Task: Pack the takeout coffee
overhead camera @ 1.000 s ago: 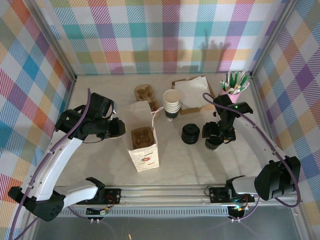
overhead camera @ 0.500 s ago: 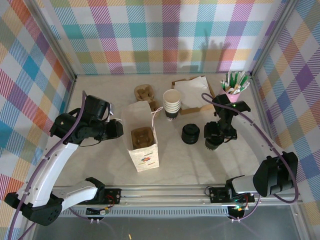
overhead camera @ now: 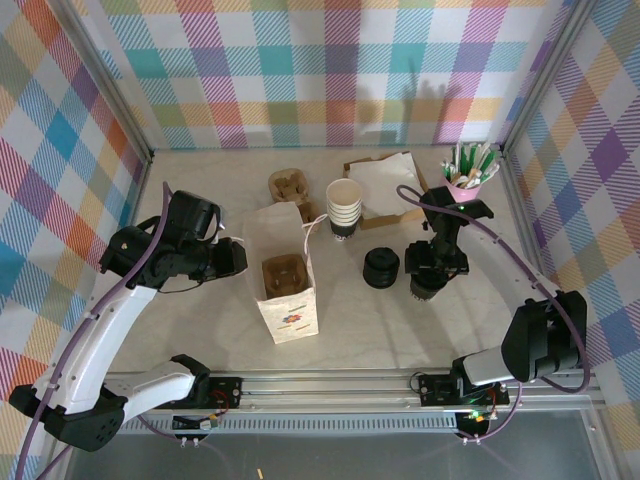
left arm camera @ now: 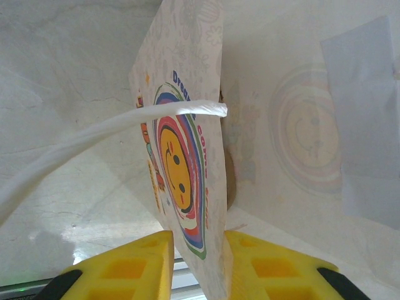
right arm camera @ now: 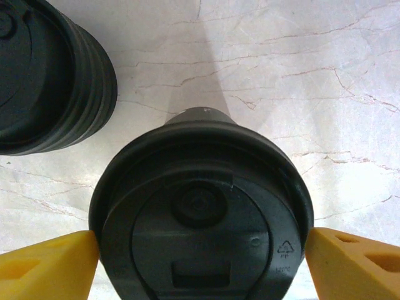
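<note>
The bag (overhead camera: 290, 315) stands open on the table (overhead camera: 200, 330) at 9 o'clock of centre. At its 9 o'clock side the left gripper (overhead camera: 232, 258) has its jaws nearly closed, one at each side of the bag's wall but not pinching it. The coffee (right arm camera: 200, 206) stands upright on the table at 3 o'clock, well apart from the bag, with the lids (overhead camera: 381, 267) just beside it at its 9 o'clock. The right gripper (overhead camera: 428, 275) hangs over it, jaws wide apart, one of its fingers (right arm camera: 47, 262) at each side of the lid's rim; no squeeze on it shows. The step in hand looks like the grasp of the coffee. The next move, I judge, calls for closing evenly on the cup, lifting straight up, carrying it toward 9 o'clock and lowering it into a free well of the carrier (overhead camera: 282, 272) inside the bag, without tipping it or knocking the lids. Counted: one bag; one box (overhead camera: 385, 180) at 1 o'clock; two carriers, one in the bag and one on the table at 11 o'clock; one stack of cups (overhead camera: 344, 208) at 12 o'clock, packed too tight to number; one coffee; one stack of lids; one pot of straws (overhead camera: 470, 165) at 2 o'clock.
</note>
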